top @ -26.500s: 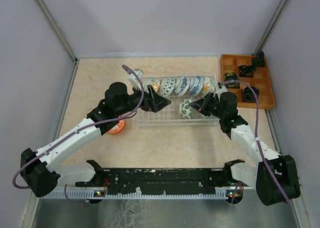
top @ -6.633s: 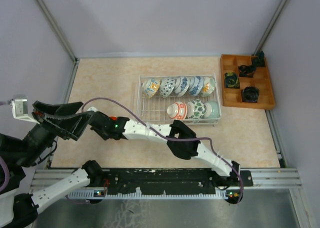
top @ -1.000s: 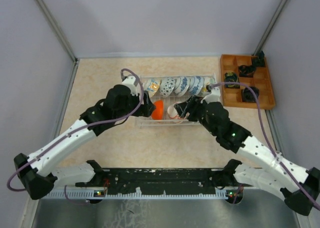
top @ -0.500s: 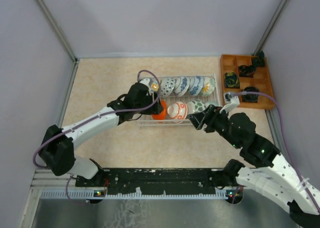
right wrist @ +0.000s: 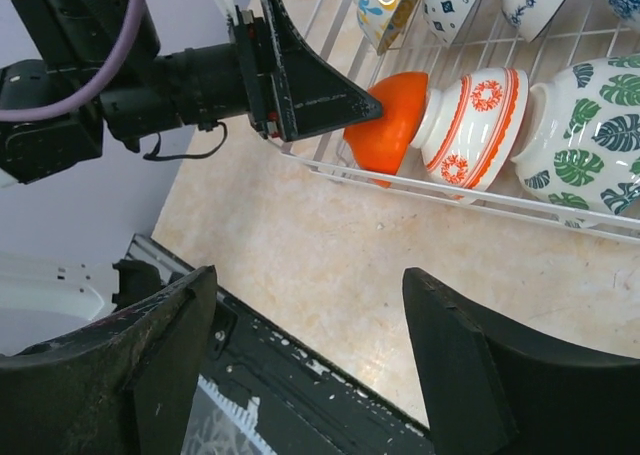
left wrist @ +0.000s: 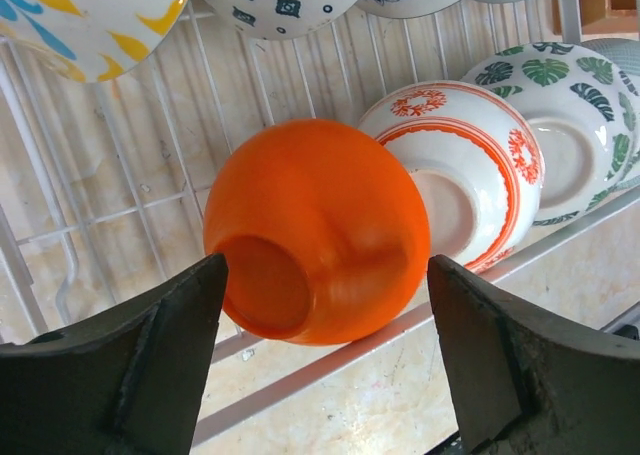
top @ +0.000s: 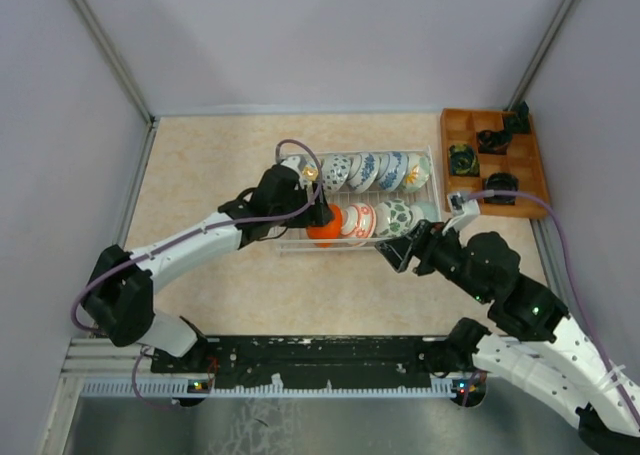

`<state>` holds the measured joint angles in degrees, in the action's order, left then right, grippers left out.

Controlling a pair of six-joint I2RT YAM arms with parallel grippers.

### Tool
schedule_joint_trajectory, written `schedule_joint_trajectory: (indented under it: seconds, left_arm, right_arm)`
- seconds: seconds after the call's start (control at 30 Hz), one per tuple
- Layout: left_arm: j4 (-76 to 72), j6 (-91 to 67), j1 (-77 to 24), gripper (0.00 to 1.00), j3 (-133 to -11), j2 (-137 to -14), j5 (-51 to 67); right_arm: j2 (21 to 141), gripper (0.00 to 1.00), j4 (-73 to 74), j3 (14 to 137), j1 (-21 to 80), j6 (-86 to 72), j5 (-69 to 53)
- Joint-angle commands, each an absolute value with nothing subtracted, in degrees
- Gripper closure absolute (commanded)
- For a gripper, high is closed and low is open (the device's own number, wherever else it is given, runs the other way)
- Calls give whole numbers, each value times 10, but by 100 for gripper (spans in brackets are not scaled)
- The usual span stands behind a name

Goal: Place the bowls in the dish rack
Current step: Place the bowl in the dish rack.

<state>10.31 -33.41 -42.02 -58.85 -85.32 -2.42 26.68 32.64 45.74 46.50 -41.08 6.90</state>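
The dish rack (top: 280, 200) holds a back row of several patterned bowls (top: 365, 170). Its front row has the orange bowl (top: 325, 225), a red-patterned bowl (top: 358, 221) and a green-leaf bowl (top: 393, 217). In the left wrist view the orange bowl (left wrist: 315, 230) lies on its side against the red-patterned bowl (left wrist: 470, 175), base towards the camera. My left gripper (left wrist: 325, 275) stands open astride it, its fingers (left wrist: 130, 365) not clamped on it. My right gripper (top: 398, 257) is open over bare table in front of the rack, with nothing between its fingers (right wrist: 480, 355).
An orange wooden tray (top: 495, 165) with black items sits at the back right. The arms' black mounting rail (top: 330, 355) runs along the near edge. The rack's front wire (left wrist: 330, 363) lies just under the left fingers. Grey walls enclose the table on three sides.
The orange bowl has settled in the front row against the red-patterned bowl, and the left jaws have widened off it. The right arm has drawn back from the rack toward the near right.
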Motion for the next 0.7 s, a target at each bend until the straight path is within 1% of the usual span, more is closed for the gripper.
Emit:
schedule_joint_trajectory:
  seconds: [0.0,0.1,0.13,0.17,0.2,0.23,0.4,0.57,0.67]
  left_arm:
    - [123,-343,-423,11,-599,-805,-40]
    - [159,-351,-423,6,-624,-778,-45]
    - [159,-353,-424,1,-626,-768,-48]
    - [156,-355,-424,1,-626,-759,-47]
    - [158,-356,-424,1,-628,-751,-47]
    - [168,-363,-424,1,-633,-747,-52]
    - [244,-416,-428,1,-684,-735,-76]
    - [318,-492,-439,1,-729,-729,-127]
    - [379,-539,-452,1,-749,-740,-158]
  right_arm:
    - [286,24,307,465,468,-366,47]
    - [326,18,292,460,468,-341,35]
    - [341,13,282,458,468,-335,28]
    - [355,10,272,455,469,-328,12]
    - [371,4,262,454,468,-320,0]
    - [389,1,253,457,468,-313,-8]
    - [461,1,255,492,468,-285,-42]
    - [460,1,247,497,468,-244,-44]
    - [458,1,248,499,468,-243,-77]
